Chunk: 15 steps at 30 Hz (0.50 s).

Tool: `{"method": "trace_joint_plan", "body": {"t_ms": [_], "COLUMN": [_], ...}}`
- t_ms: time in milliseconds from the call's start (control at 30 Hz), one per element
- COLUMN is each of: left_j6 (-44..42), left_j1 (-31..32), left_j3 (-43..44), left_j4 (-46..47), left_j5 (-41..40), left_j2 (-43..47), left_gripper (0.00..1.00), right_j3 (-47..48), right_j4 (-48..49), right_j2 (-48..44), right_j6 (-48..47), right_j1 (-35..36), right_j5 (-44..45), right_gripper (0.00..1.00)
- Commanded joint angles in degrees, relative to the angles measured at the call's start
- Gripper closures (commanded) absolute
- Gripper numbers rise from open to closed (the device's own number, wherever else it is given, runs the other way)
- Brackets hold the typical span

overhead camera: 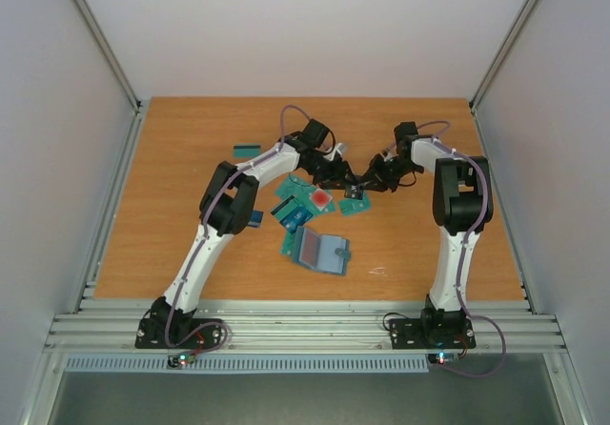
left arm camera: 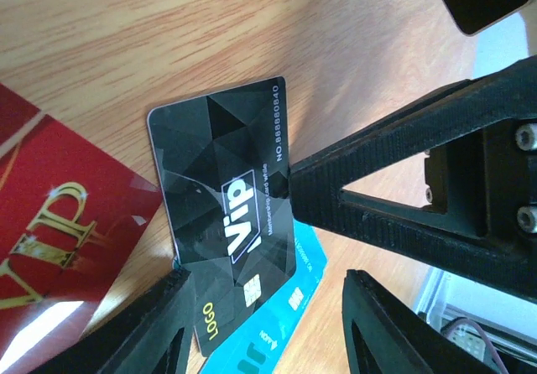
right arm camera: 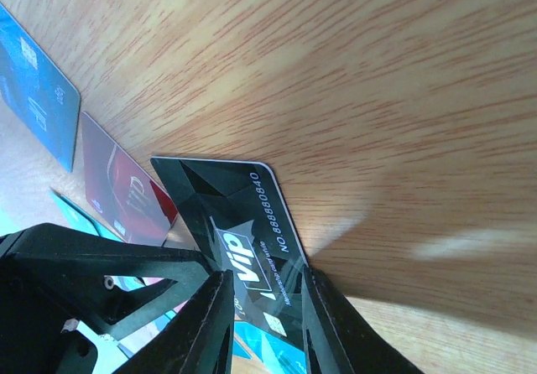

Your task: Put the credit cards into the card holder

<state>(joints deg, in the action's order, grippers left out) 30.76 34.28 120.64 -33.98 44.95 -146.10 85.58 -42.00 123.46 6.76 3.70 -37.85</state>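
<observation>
A black VIP card (left arm camera: 222,189) (right arm camera: 239,210) lies on the wooden table, partly over a teal card (left arm camera: 273,324). My right gripper (right arm camera: 267,307) is open with a narrow gap. One of its fingers (left arm camera: 377,185) touches the card's long edge and the other rests over the card face. My left gripper (left arm camera: 264,324) stands open around the card's chip end, with nothing pinched. A red VIP card (left arm camera: 50,231) (right arm camera: 126,194) lies beside it. Both grippers (overhead camera: 353,182) meet at the table's middle. The card holder (overhead camera: 319,251) lies open nearer the front, among several teal cards (overhead camera: 295,201).
One teal card (overhead camera: 247,149) lies apart at the back left and another teal card (overhead camera: 355,206) sits just under the grippers. A blue card (right arm camera: 38,97) lies further off. Grey walls and metal rails (overhead camera: 110,215) border the table on both sides.
</observation>
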Motion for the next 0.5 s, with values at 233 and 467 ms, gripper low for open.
{"method": "trace_joint_plan", "body": {"t_ms": [233,467], "left_j6": [5.5,5.8], "left_j1": [0.5,1.4], "left_j3": [-14.3,-20.8], "left_j4": [11.6,13.7], "left_j5": [5.3,5.4], "left_j2": [6.0,10.6], "left_gripper": [0.53,0.53], "right_j3": [-7.9,-13.8], "right_j4": [2.5,4.1], "right_j2": [-1.5,-5.8], "right_j6": [0.8,0.9], "right_j1": [3.5,4.0], "right_j5": [-1.5,-1.8], "right_gripper": [0.75,0.75]}}
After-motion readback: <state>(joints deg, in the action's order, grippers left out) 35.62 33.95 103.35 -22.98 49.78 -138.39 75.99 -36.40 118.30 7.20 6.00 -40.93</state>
